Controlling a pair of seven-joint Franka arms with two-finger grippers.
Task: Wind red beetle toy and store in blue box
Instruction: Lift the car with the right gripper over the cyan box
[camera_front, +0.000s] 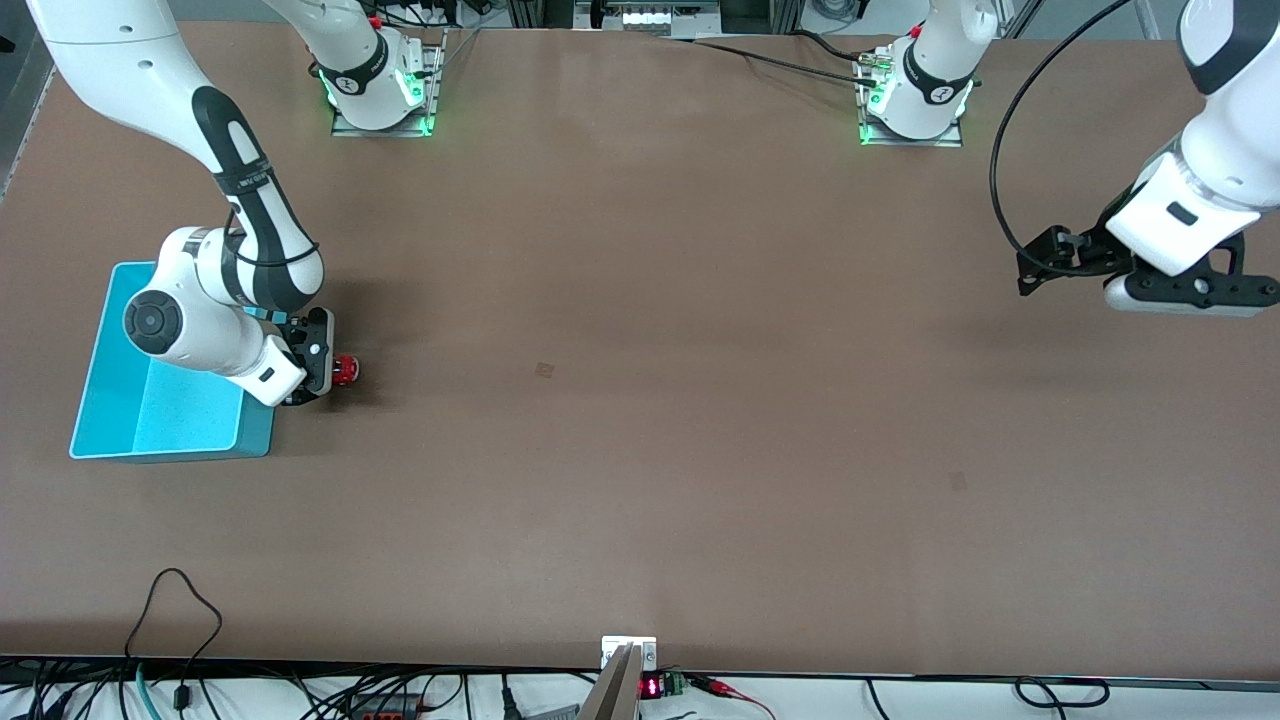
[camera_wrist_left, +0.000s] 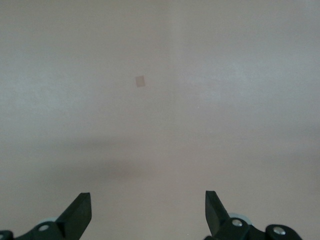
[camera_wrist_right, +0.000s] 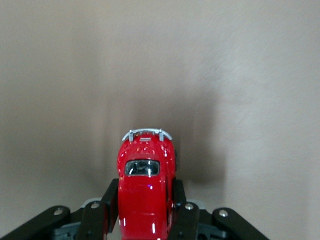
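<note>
right gripper (camera_wrist_right: 145, 212): down at the brown table (camera_front: 640, 450), black fingers (camera_wrist_right: 109, 205) clamped on both sides of the tiny glossy red beetle toy car (camera_wrist_right: 146, 192)
beetle: held low over the table just beside the light cyan-blue plastic bin (camera_front: 140, 415), toward the right arm's end
blue bin: sits partly under the right arm
left gripper (camera_wrist_left: 148, 212): waiting up over the left arm's end of the table, jaws wide apart, holding nothing

No legible txt/labels/nos.: red LED readout (camera_front: 651, 687) at table edge (camera_front: 900, 668) nearest front cam glows, digits too small to read.
</note>
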